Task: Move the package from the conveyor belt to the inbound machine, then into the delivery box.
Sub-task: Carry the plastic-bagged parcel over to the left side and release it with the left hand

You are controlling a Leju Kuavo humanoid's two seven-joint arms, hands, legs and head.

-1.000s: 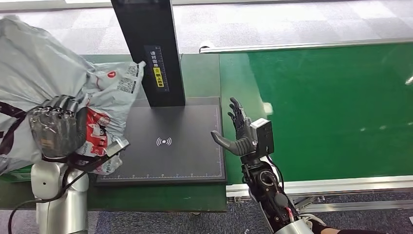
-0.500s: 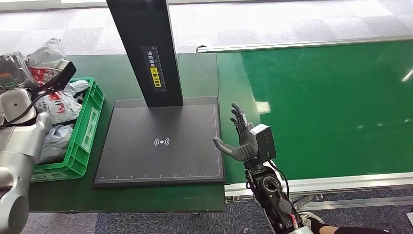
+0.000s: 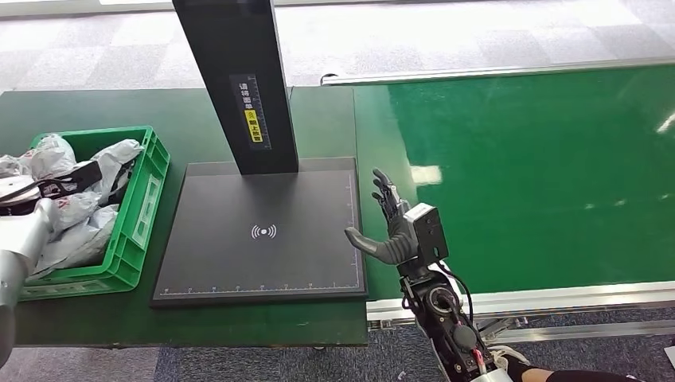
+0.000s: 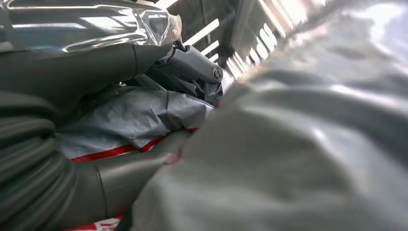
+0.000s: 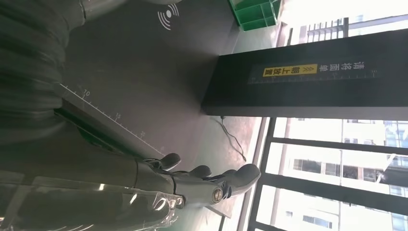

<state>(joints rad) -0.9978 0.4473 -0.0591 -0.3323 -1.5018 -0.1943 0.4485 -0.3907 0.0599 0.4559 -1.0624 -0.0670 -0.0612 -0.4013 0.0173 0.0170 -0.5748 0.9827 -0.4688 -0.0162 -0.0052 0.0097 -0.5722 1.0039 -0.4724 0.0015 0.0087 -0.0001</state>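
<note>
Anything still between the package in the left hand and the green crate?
Nothing visible. The left hand and the grey package are past the green crate's left side, out of the head camera's view. Whether the fingers have released it can't be told.

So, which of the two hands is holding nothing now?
The right hand, beside the black scanner plate, fingers apart and empty. The left hand is beyond the green crate's left side, against a grey package.

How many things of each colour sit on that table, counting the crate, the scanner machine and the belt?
Green: 2, the crate holding grey packages and the conveyor belt.
Black: 1, the inbound machine with its upright post.
Total: 3.
The packages overlap too much to count.
</note>
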